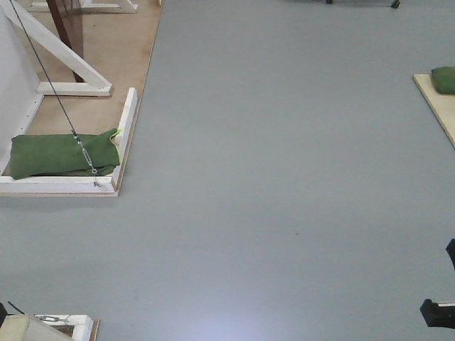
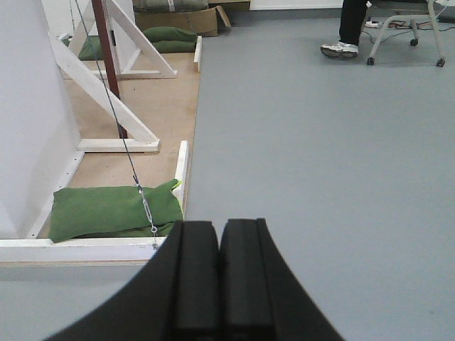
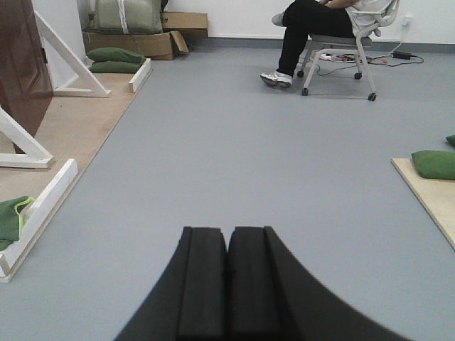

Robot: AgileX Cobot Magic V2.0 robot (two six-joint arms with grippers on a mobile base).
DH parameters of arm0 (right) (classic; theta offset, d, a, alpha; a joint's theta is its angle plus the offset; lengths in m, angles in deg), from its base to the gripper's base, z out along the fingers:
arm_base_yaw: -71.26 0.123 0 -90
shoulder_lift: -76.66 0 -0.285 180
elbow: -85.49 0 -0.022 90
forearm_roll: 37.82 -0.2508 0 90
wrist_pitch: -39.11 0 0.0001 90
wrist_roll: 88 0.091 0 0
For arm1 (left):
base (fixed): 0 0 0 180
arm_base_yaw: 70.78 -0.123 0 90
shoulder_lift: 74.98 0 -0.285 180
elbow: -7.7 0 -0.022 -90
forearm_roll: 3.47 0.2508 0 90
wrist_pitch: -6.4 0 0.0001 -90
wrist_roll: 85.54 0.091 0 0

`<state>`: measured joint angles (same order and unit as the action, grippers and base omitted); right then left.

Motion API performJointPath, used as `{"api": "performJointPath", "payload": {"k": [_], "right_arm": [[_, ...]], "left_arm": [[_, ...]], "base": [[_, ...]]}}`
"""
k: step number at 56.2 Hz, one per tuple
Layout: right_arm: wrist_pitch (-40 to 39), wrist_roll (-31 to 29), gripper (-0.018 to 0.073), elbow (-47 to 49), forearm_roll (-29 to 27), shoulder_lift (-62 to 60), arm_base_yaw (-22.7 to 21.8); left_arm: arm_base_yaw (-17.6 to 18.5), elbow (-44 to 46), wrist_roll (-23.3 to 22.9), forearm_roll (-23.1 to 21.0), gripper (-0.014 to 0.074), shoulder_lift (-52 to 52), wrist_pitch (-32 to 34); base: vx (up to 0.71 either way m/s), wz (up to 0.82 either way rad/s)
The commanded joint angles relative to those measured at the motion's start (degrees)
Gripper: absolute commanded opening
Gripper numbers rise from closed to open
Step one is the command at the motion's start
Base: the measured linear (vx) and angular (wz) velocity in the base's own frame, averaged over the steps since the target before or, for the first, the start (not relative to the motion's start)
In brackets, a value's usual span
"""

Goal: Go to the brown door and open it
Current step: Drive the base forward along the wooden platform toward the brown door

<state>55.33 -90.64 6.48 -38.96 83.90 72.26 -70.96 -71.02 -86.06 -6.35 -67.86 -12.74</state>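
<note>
Presently we stand on the grey floor [image 1: 284, 177] with both arms held low and pointing forward. Our left gripper [image 2: 218, 284] has its two black fingers pressed together with nothing between them. Our right gripper [image 3: 227, 284] is the same, closed flat on itself and holding nothing.

The brown door [image 3: 23, 64] is off to our left and well apart from both grippers. In the right wrist view we see its glossy reddish-brown face with a recessed panel at the upper left edge of the picture. From the left wrist only its narrow dark-red edge shows, and from the front camera part of its face at a slant. It stands upright on a plywood base [image 2: 153, 106] among slanted white braces [image 2: 99, 87].

Nearer to us on that base, a green sandbag [image 2: 106, 209] lies in the corner beside the white frame rail [image 2: 183, 170]. A thin wire [image 2: 131, 165] with a turnbuckle runs down across the bag. A white panel [image 2: 28, 106] fills the far left of the left wrist view.

Farther back, a person [image 3: 306, 35] sits in a wheeled chair [image 3: 355, 50], and cardboard boxes [image 3: 153, 44] stand by the wall. To our right another green bag [image 3: 435, 163] rests on a second board [image 3: 430, 199].
</note>
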Motion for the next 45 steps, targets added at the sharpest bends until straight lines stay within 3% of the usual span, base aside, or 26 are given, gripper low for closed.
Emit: {"api": "performJointPath", "payload": {"k": [1, 45], "right_arm": [[-4.71, -0.32, 0.0, -0.22, 0.38, -0.72, -0.1], [-4.71, -0.32, 0.0, -0.22, 0.38, -0.72, -0.1]], "left_arm": [[-0.1, 1.01, -0.21, -0.22, -0.0003, -0.2, 4.54], [-0.1, 1.01, -0.21, -0.22, -0.0003, -0.2, 4.54]], "base": [[0.0, 0.0], [0.0, 0.0]]}}
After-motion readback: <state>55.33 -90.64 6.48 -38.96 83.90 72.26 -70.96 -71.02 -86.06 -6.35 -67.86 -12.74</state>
